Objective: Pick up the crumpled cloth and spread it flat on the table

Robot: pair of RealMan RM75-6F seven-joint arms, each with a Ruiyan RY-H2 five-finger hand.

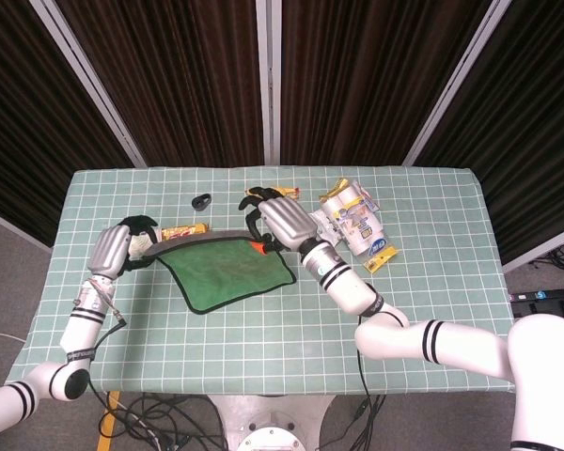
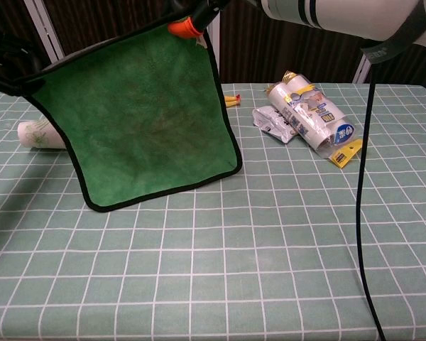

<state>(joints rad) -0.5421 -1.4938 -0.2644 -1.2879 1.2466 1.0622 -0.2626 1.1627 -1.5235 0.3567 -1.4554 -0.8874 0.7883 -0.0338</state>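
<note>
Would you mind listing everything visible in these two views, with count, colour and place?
cloth: one, green with black edging, held up by its top corners above the table's left half.
table: one, covered in green-and-white grid fabric.
snack bar: one, yellow-red wrapper, behind the cloth.
black ring: one, far left-centre.
rubber chicken: one, yellow, far centre.
packets: a pile, white-yellow-blue, right side.
left hand: grips the cloth's left corner.
right hand: grips the right corner.
</note>
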